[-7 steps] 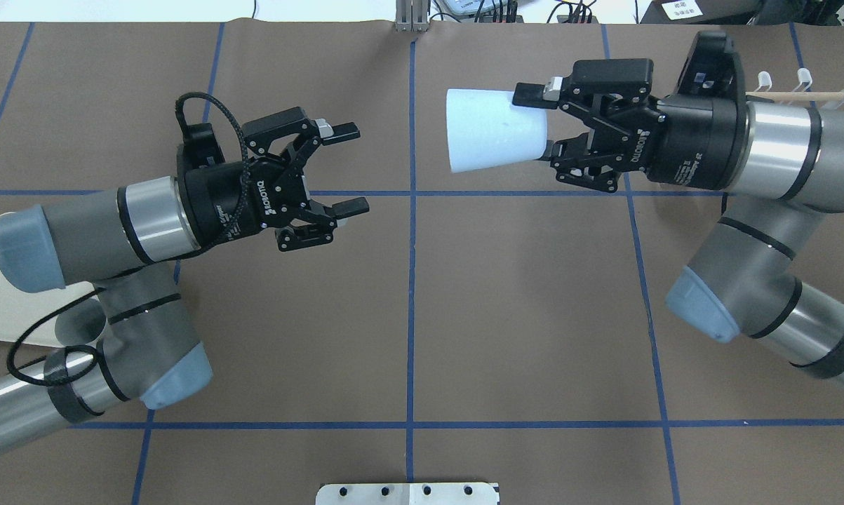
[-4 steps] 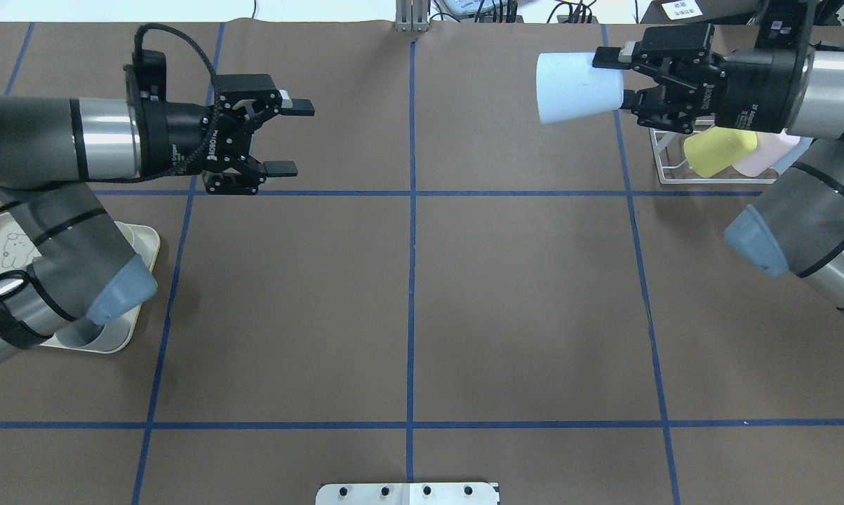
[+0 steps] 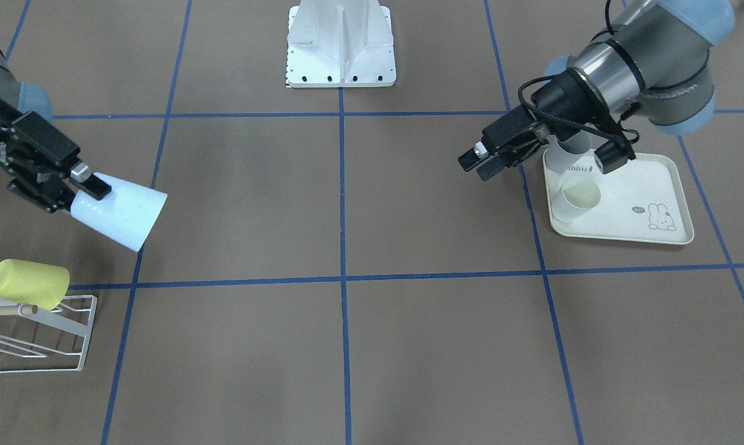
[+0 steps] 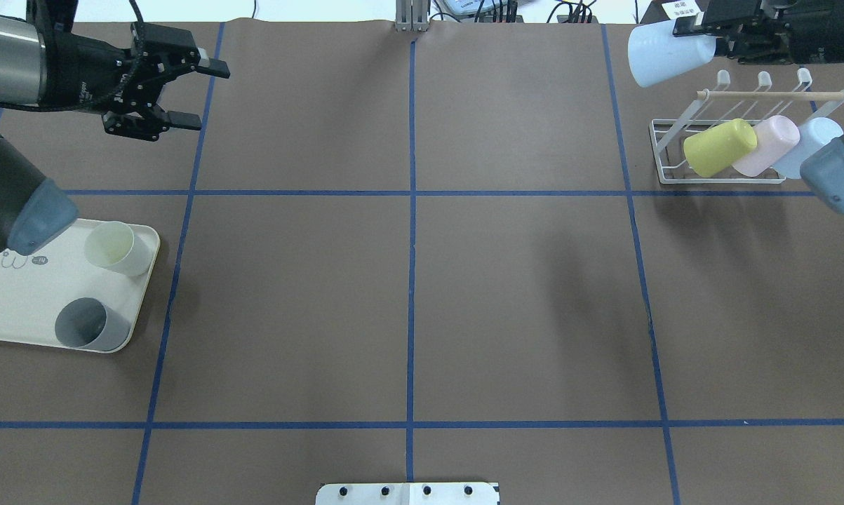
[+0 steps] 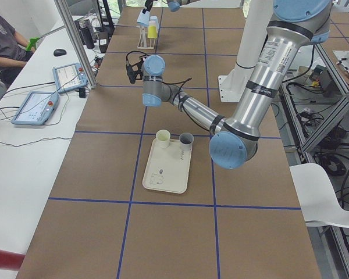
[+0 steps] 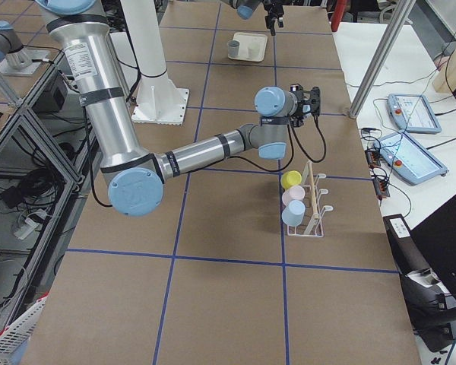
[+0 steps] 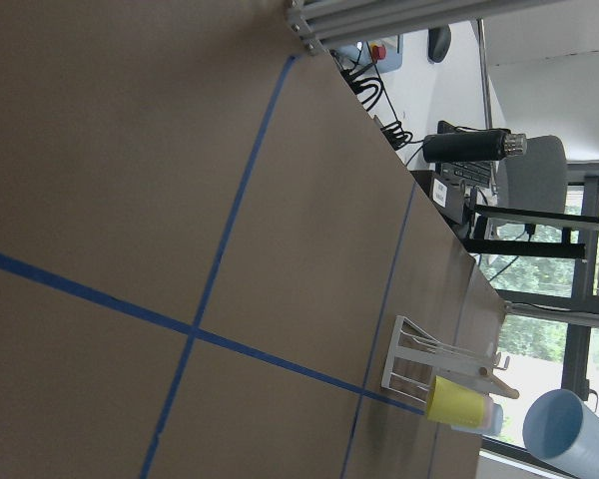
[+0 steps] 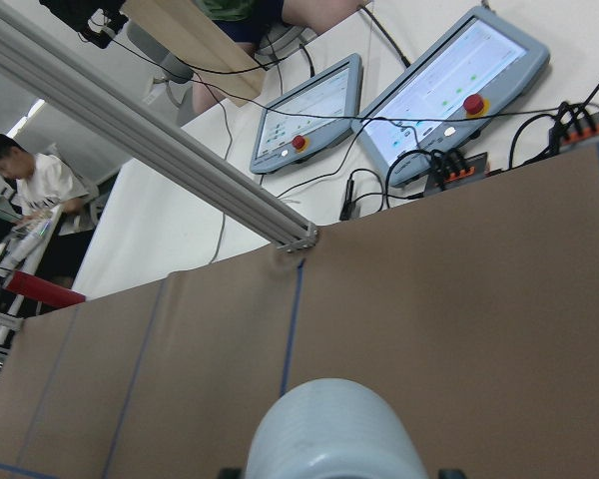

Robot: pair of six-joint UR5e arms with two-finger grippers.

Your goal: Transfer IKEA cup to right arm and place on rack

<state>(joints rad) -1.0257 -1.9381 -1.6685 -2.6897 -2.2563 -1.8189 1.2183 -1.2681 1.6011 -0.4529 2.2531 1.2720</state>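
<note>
The IKEA cup (image 4: 667, 52) is pale blue and lies on its side in the air, its base held in my shut right gripper (image 4: 702, 38) at the far right back of the table. From across the table the cup (image 3: 121, 212) hangs just behind the rack (image 3: 68, 334). The low white wire rack (image 4: 664, 151) with its wooden dowel (image 4: 772, 93) carries a yellow cup (image 4: 720, 147), a pink cup (image 4: 769, 146) and a light blue cup (image 4: 807, 144). My left gripper (image 4: 204, 95) is open and holds nothing at the far left back. The right wrist view shows the cup's (image 8: 334, 434) rounded side.
A cream rabbit-print tray (image 4: 15, 301) at the left front holds a cream cup (image 4: 116, 247) and a grey cup (image 4: 88, 324). A white mount plate (image 3: 341, 43) sits at the robot's base. Operator panels (image 6: 410, 129) lie on the side table beyond the far edge.
The arms have drawn apart. My right gripper carried the cup right and back to beside the rack. My left gripper, still open, withdrew to the far left back corner.
</note>
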